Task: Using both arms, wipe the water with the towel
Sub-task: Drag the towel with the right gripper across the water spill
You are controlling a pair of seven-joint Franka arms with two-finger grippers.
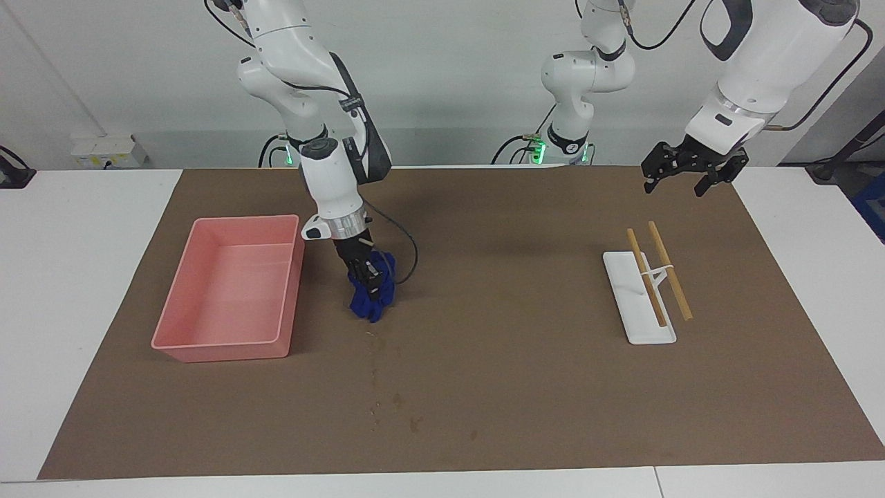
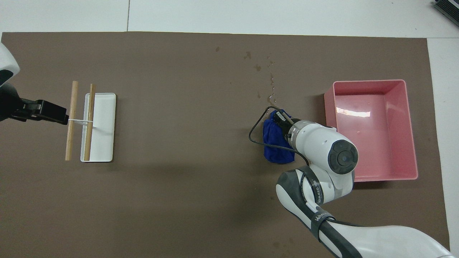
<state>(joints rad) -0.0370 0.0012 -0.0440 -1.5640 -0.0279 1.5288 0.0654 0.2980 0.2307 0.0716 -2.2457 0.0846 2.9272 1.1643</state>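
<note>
The right gripper (image 1: 371, 271) is down at the brown mat (image 1: 484, 387), its jaws clenched on a bunched blue towel (image 1: 373, 299) that rests on the mat just beside the pink bin (image 1: 228, 346). The towel hangs in a crumpled wad from the gripper, its lower folds touching the mat. In the overhead view the right gripper (image 2: 281, 120) sits at the end of the towel (image 2: 274, 150) farther from the robots, and the arm's black cable loops out beside it.

The water (image 1: 397, 401) lies as a loose trail of small dark spots on the mat, farther from the robots than the towel and apart from it. The overhead view shows the same spots (image 2: 267, 77) scattered in a line leading toward the towel, the nearest of them just short of the cloth.

The left gripper (image 1: 681, 181) hangs in the air with its jaws spread and nothing in them, over the mat toward the left arm's end of the counter (image 1: 83, 311), near a white tray (image 1: 639, 325). In the overhead view this gripper (image 2: 53, 114) lines up beside the tray (image 2: 104, 143). Two wooden sticks (image 1: 657, 266) lie side by side, one across the tray and one just beside it, on a small white rack.

The pink bin is open-topped, its floor glossy.
</note>
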